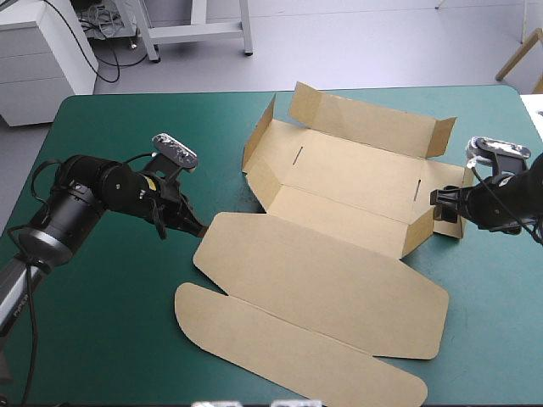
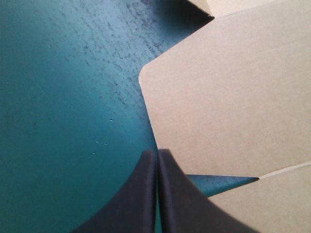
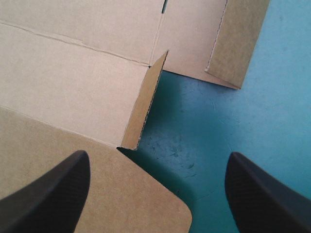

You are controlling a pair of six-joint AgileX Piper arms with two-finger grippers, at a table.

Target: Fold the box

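- Box (image 1: 339, 254) sat across the centre and lower right of the high view, its tray walls half raised toward the upper right. Its lid (image 1: 322, 280) lay flat toward the bottom edge.
- Left gripper (image 1: 197, 227) was clenched to a single point and empty. Its tip was well above the teal-green cover (image 1: 110, 339), near the lid's left corner (not touching).
- Risk there, as I judged it: a shove from that point could have slid the whole sheet sideways instead of lifting the edge.
- Right gripper (image 1: 443, 208) stood spread wide at the box's right end, holding nothing. A small upright flap (image 3: 146, 102) lay ahead of it.
- Danger on that side: a squeeze off line might have creased the flap or knocked it flat.
- Raised walls looked untucked and could have sprung back open.
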